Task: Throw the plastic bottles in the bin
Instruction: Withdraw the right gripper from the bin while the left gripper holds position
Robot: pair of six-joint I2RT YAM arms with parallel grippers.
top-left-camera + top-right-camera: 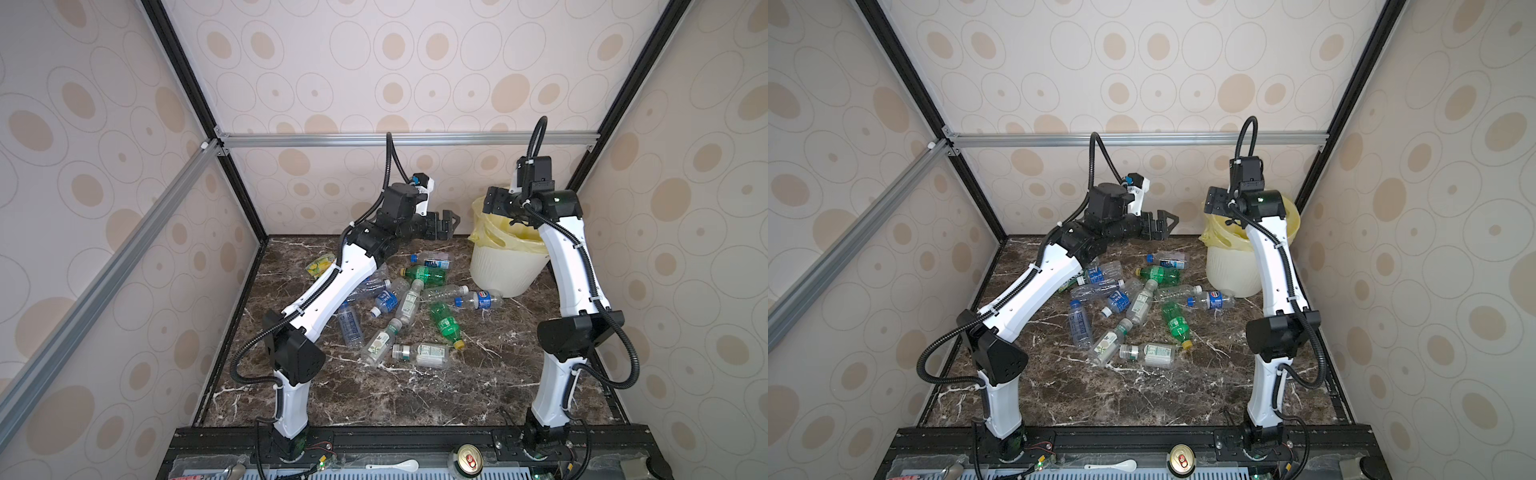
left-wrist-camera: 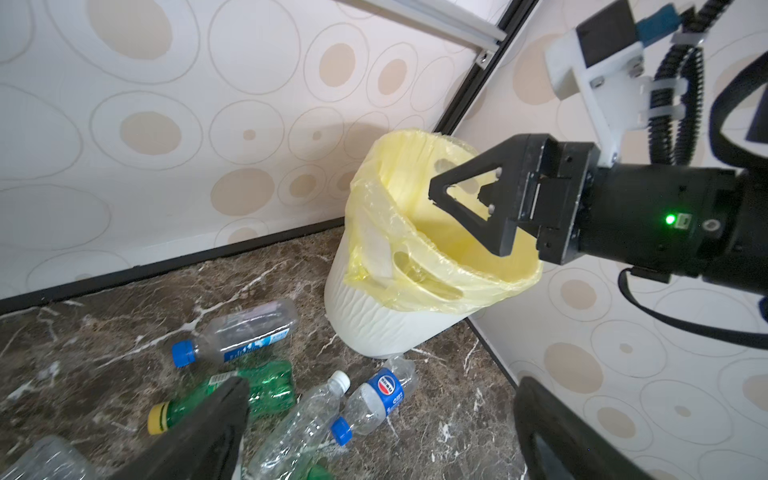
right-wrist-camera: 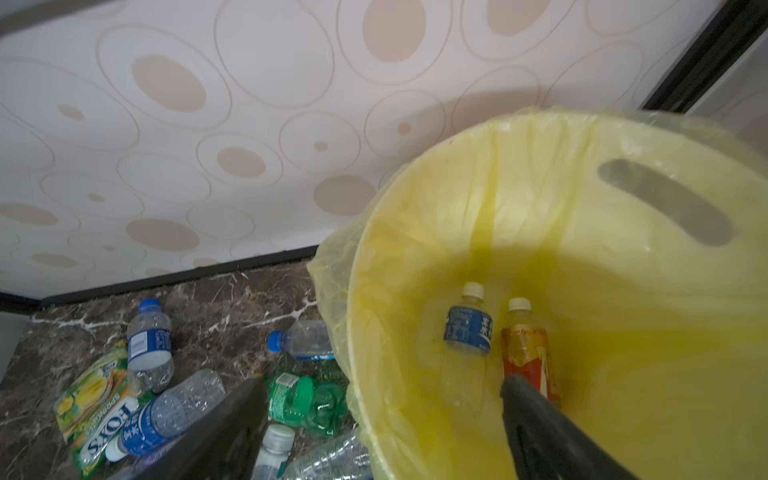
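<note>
Plastic bottles (image 1: 409, 305) litter the table (image 1: 374, 395) left of the bin (image 1: 503, 270); two lie inside. Right gripper (image 3: 382, 382) over its mouth, fingers spread, empty: drop position. Left gripper (image 2: 382, 386) likewise spread.

Top views overhead facing down, wrist views close, sharing bin (image 2: 365, 320)

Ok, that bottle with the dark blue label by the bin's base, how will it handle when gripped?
That bottle looks empty, so probably light. Its crumpled wall will likely give under the jaws. Lying on its side, it may roll.
</note>
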